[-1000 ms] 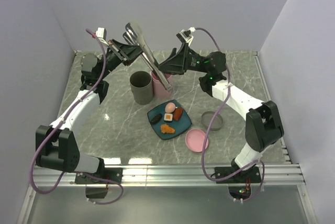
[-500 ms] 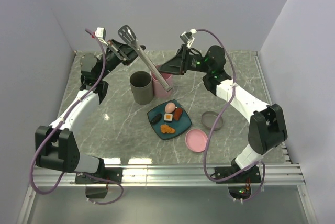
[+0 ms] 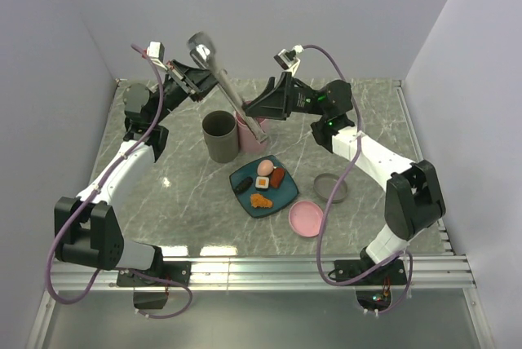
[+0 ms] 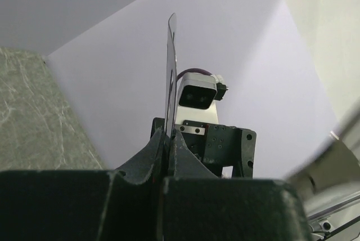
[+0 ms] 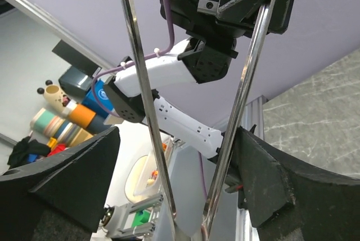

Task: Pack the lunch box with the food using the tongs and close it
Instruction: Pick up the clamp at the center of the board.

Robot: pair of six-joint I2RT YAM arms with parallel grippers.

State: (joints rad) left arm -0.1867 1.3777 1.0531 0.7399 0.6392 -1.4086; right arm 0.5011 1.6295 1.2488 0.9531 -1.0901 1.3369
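The silver tongs [image 3: 231,92] hang slanted above the table, wide end up at the back. My left gripper [image 3: 194,80] is shut on their upper part; the left wrist view shows a thin metal arm [image 4: 170,83] pinched edge-on between the left gripper [image 4: 167,134] fingers. My right gripper [image 3: 254,110] is open around the lower part. Both tong arms [image 5: 140,83] pass between the right gripper [image 5: 177,162] fingers, one against the right finger [image 5: 264,168]. The food lies on a teal plate [image 3: 285,194]: pink egg [image 3: 265,167], sausage [image 3: 278,176], dark piece [image 3: 242,185], nugget [image 3: 261,200], white-and-orange block [image 3: 262,182].
A grey round tub [image 3: 219,135] and a pink one [image 3: 247,139] of the lunch box stand open behind the plate, under the tongs' lower end. A grey lid [image 3: 330,187] and a pink lid [image 3: 306,218] lie right of the plate.
The tongs have swung slightly in the left gripper, their top end wobbling left and back. The right gripper has barely moved, still open.
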